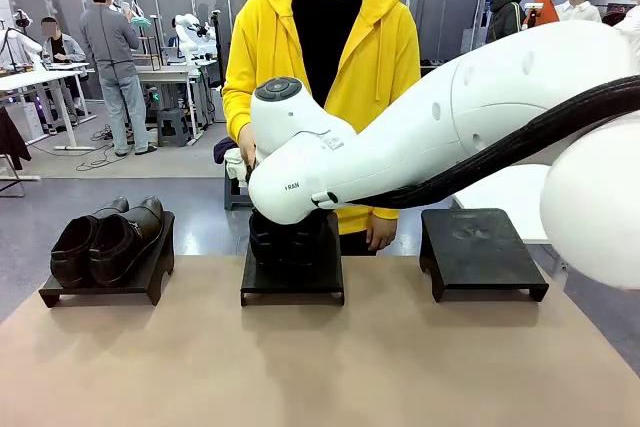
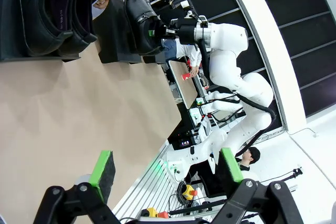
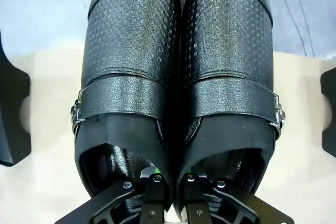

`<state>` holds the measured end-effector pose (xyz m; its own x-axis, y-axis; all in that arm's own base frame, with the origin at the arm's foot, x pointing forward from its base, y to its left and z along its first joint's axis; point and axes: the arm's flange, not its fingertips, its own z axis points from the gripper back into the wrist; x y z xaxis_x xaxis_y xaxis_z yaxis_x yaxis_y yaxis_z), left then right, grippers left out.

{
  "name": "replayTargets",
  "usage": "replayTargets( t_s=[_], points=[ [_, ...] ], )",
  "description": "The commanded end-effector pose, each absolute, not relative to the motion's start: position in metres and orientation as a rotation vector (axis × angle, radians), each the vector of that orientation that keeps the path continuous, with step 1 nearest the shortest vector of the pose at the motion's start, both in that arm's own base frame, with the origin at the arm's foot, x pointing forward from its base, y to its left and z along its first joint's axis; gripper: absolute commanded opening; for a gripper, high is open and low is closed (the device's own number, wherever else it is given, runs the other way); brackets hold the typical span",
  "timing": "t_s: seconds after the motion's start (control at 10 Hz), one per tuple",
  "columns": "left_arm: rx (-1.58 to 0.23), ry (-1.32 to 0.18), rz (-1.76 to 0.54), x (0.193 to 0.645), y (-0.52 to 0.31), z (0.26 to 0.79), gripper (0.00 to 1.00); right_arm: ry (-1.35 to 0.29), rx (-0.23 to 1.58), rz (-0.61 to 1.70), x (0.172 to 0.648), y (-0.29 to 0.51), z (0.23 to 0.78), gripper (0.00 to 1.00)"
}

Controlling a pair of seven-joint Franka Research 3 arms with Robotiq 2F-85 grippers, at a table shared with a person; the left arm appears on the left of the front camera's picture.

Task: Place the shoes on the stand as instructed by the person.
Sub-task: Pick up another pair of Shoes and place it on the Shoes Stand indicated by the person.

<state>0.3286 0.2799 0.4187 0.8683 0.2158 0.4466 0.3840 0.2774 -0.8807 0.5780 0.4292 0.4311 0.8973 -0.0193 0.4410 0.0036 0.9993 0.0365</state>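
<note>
Front view: 3 low black rectangular stands sit in a row on the tan table point(image 1: 320, 367). The left stand point(image 1: 105, 282) carries the glossy dark brown pair of leather dress shoes point(image 1: 108, 239), side by side with heels toward the robot. The middle stand point(image 1: 293, 277) carries the black pair of leather dress shoes point(image 1: 290, 237), mostly hidden behind the white right arm point(image 1: 420, 137), which comes in from the right edge and bends down over that stand. The right stand point(image 1: 482, 250) is bare on top. The person in the bright yellow zip hoodie point(image 1: 322, 67) stands at the far side, right behind the middle stand.

Left wrist view: the left gripper point(image 2: 164, 169) hangs above the tan tabletop with its 2 green-padded fingers point(image 2: 102, 167) spread well apart and nothing between them. Farther off, the brown pair rests on its stand at the top left, and the right gripper point(image 2: 156, 31) meets the heel end of the black pair on the neighbouring stand.

Right wrist view: the black pair point(image 3: 176, 77) lies directly ahead, textured toes pointing away, each shoe with a strap and a small metal buckle on its outer side. The right gripper point(image 3: 170, 178) has its fingers drawn close together, clamped on the 2 inner heel walls where the shoes touch. Dark stand edges show at both sides.
</note>
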Motion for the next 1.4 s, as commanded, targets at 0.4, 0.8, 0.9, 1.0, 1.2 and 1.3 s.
replayTargets(
  t_s=[0.4, 0.8, 0.9, 1.0, 1.2, 1.3],
  points=[
    [-1.307, -0.545, -0.13, 0.324, 0.277, 0.42, 1.0, -0.54, 0.025, -0.05, 0.584, 0.435, 0.415, 0.07],
    [-1.307, -0.545, -0.13, 0.324, 0.277, 0.42, 1.0, -0.538, 0.029, -0.057, 0.582, 0.429, 0.409, 0.07],
    [-1.307, -0.545, -0.13, 0.324, 0.277, 0.42, 1.0, -0.539, 0.03, -0.055, 0.581, 0.428, 0.409, 0.34],
    [-1.307, -0.545, -0.13, 0.324, 0.277, 0.42, 1.0, -0.539, 0.033, -0.057, 0.579, 0.427, 0.41, 0.48],
    [-1.307, -0.545, -0.13, 0.324, 0.277, 0.42, 1.0, -0.538, 0.041, -0.069, 0.574, 0.423, 0.413, 0.89],
    [-1.307, -0.545, -0.13, 0.324, 0.277, 0.42, 1.0, -0.541, 0.044, -0.072, 0.572, 0.421, 0.414, 1.0]
  ],
)
